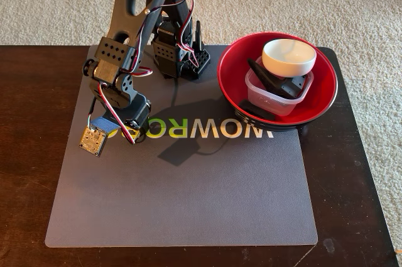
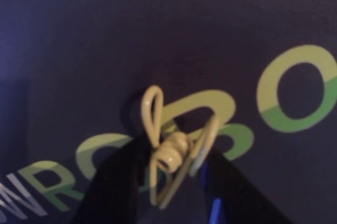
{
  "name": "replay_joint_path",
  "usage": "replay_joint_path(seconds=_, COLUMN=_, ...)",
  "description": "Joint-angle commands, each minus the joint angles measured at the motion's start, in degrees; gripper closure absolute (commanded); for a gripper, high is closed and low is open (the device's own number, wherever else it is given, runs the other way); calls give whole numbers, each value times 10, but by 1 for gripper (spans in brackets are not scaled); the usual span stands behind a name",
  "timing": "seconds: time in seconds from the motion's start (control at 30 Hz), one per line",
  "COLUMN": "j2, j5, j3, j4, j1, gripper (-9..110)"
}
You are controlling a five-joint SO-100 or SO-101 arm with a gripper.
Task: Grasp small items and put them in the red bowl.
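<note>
The fingers (image 2: 171,192) are pinching a pale yellow wire clip (image 2: 174,147) with a coiled spring, just above the grey mat (image 1: 188,198), whose green and white lettering is reading "WOWROBO"

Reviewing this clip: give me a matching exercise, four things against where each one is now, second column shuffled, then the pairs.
Things:
1. small white bowl
2. clear square tub
3. yellow clip
4. red bowl

Places:
A. on the dark table, at the mat's right edge in the fixed view
B. between the hand's fingers, above the mat's lettering
C. in the red bowl, under the white bowl's edge
D. topmost in the red bowl

Pairs: 1-D, 2-C, 3-B, 4-A
</note>
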Motion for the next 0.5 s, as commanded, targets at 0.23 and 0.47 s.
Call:
replay_joint_path(seconds=0.23, j2=316, j5=-150, j3=-21, j4=131, j1=-186, gripper=101)
replay_joint_path(seconds=0.47, j2=406, j5=-266, j3=-29, j4=158, j1=-466, gripper=101)
